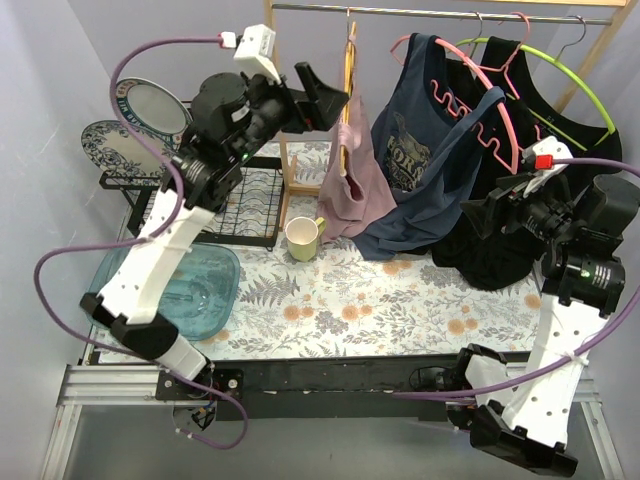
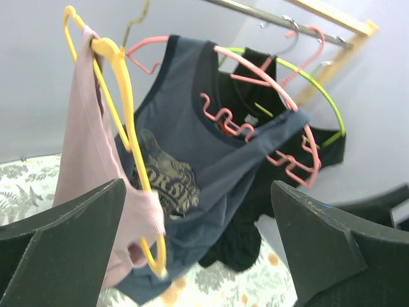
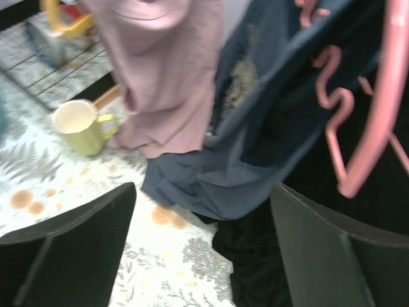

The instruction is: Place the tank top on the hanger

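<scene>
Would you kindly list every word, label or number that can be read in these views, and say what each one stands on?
"ORS": gold print on the navy tank top; the letters around it are lost in folds.
Neck label of the black top: too small to read.
Rim marks on the grey plate: too small to read.
Nothing else is legible.
</scene>
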You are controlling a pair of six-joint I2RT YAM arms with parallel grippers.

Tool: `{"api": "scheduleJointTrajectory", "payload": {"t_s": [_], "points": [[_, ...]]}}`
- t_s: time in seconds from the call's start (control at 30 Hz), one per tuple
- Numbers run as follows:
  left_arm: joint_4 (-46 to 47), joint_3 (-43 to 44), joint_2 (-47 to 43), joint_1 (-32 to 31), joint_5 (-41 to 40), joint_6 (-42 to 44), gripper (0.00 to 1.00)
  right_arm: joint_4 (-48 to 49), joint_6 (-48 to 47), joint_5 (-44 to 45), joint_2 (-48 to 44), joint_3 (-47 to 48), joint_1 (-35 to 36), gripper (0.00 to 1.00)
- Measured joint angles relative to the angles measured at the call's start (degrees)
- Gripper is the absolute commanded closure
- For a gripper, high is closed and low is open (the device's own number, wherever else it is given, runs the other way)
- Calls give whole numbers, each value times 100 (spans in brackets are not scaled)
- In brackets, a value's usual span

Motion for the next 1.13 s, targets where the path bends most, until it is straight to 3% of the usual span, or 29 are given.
{"api": "scheduleJointTrajectory", "payload": {"t_s": [0.2,0.33,0.67,1.13], "points": [[184,-1902,-1604,0,31,289,2,382,197,1314,-669,-328,-2,1],[33,-2632,-2625,0,-199,575,2,400,203,1810,-914,-125,0,2],[-643,-3056,-4203,0,-925,968,2,-127,494,2717,-341,881,-2,1],[-1187,-2918,-4245,0,-1086,1040,2,-599,868,3239,-83,1600,-2,1]]}}
